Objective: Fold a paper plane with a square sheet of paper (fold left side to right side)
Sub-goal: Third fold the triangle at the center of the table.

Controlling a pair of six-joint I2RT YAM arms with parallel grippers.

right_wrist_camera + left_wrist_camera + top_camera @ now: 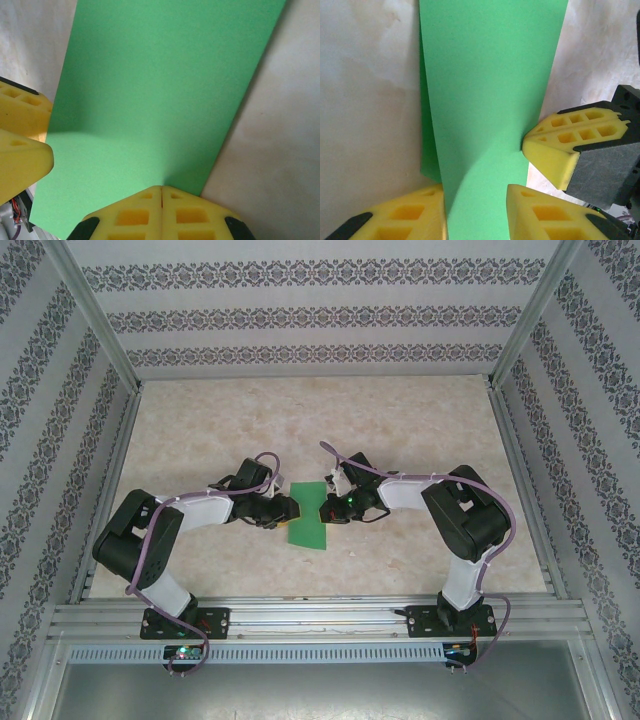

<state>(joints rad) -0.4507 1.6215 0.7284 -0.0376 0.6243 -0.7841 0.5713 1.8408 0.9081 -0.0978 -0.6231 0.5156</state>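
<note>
Closed right fingers (135, 215) touch the green paper (160, 90); left fingers (545, 212) straddle it.

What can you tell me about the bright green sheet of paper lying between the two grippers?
The thin bright green sheet of paper looks matte and smooth. It is folded over into a narrow rectangle: the left wrist view shows a lower layer peeking past the upper one's edge. It lies on the beige marbled table, midway between the arms. It runs between the left gripper's parted yellow fingers, and the right gripper's closed fingertips touch its long edge.
</note>
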